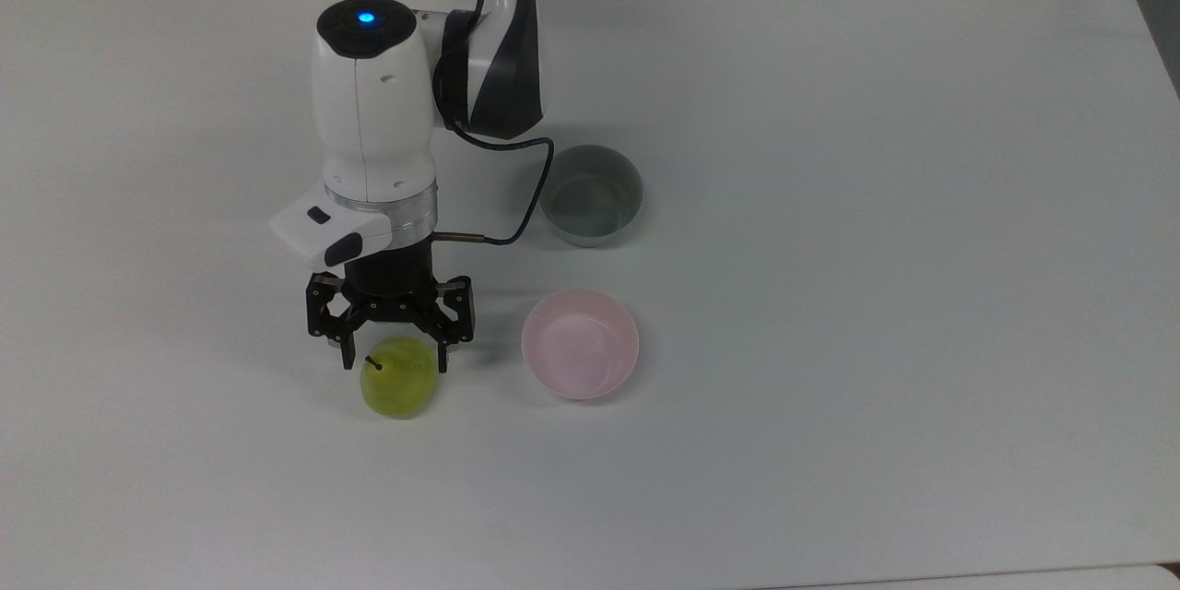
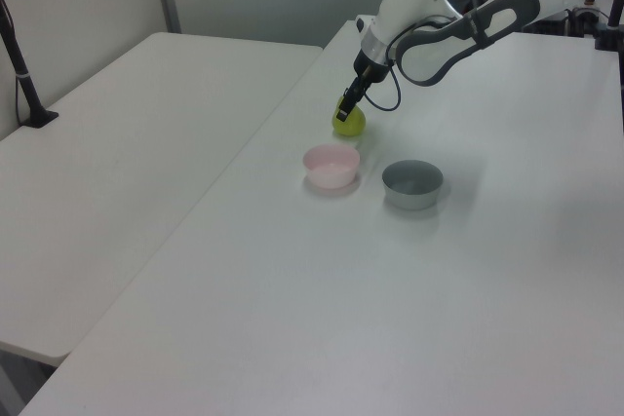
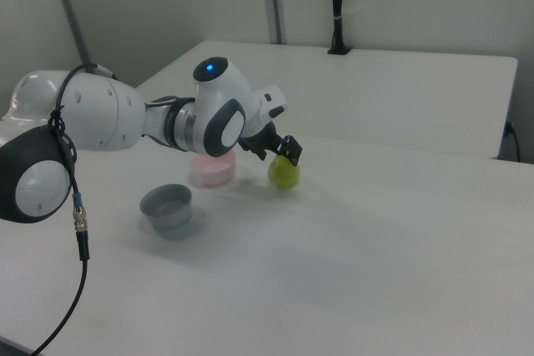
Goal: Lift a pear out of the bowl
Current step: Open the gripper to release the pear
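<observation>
The table (image 1: 830,295) carries the empty pink bowl (image 1: 580,343); beside it, on the top view's left, the pear (image 1: 398,377) rests on the tabletop. My gripper (image 1: 395,362) stands spread wide, straddling the pear's top without clamping. I judge the removal from the bowl done, with only withdrawal left.

Pear out on the table, beside the bowls

In the top view, the pear (image 1: 398,389) sits left of the pink bowl (image 1: 580,343); the grey-blue bowl (image 1: 590,194) lies behind.
</observation>
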Available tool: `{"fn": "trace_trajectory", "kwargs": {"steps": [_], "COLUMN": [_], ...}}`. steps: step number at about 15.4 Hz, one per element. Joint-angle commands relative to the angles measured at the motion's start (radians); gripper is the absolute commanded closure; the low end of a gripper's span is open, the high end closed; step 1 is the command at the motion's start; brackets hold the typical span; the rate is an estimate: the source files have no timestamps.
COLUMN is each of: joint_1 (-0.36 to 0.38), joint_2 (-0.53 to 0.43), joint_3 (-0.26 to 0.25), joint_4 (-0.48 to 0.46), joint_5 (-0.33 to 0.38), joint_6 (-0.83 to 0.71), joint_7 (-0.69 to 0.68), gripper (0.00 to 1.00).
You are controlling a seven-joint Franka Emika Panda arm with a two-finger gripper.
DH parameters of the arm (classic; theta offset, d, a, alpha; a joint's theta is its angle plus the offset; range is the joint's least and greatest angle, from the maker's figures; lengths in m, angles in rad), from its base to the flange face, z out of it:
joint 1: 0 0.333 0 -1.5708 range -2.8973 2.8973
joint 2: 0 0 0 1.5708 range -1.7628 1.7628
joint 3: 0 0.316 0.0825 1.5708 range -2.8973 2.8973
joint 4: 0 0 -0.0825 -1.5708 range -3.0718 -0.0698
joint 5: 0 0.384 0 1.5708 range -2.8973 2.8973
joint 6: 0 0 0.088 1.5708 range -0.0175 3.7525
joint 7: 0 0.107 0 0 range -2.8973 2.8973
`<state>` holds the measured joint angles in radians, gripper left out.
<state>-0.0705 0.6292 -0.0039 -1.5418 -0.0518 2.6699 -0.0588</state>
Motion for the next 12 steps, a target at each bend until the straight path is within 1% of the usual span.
{"fn": "trace_trajectory", "kwargs": {"steps": [1,3,5,6,7,8,10,12], "joint_1": [0.0,0.0,0.0,0.001,0.001,0.0,0.003,0.015], "joint_2": [-0.002,-0.011,-0.043,-0.063,-0.089,-0.114,-0.153,-0.196], "joint_3": [-0.001,-0.001,-0.001,-0.001,-0.001,-0.001,-0.001,-0.001], "joint_4": [0.0,-0.001,-0.004,-0.008,-0.008,-0.006,-0.011,-0.012], "joint_5": [-0.013,-0.01,-0.01,-0.008,-0.008,-0.008,-0.003,-0.003], "joint_6": [0.021,0.018,0.002,-0.033,-0.098,-0.149,-0.188,-0.273], "joint_7": [-0.01,-0.004,-0.003,-0.001,-0.003,-0.001,0.0,0.028], "gripper": [0.05,0.05,0.05,0.05,0.01,0.01,0.01,0.0]}}
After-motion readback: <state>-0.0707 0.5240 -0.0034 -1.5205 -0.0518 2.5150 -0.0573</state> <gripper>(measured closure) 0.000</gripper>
